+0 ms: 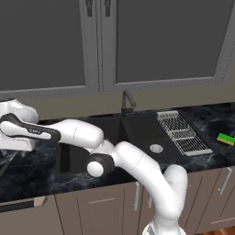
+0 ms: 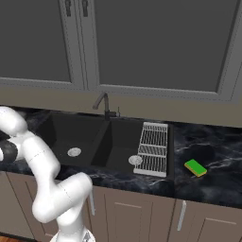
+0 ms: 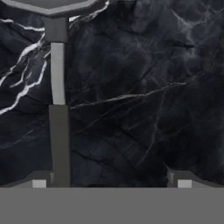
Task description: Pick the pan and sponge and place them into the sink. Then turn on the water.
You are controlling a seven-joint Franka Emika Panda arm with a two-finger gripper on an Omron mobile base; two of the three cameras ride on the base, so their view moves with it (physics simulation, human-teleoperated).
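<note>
Pan handle (image 3: 58, 109) lies on the dark marble table (image 3: 144, 87) left of the sink (image 1: 137, 131), beneath the wide-open hand (image 3: 109, 177); shift so both fingertips straddle the handle before closing.

The hand view looked straight down on a dark marble counter (image 3: 144, 96) with pale veins, brightest at the upper left. The pan (image 3: 54, 5) sat at the top edge, where just part of its grey rim showed. Its long thin handle (image 3: 58, 113) ran from the rim down the left side of the frame, dark, then a lighter grey stretch, then dark again. The gripper (image 3: 111, 179) was spread wide, its left fingertip (image 3: 40, 179) just beside the handle's lower end.
</note>
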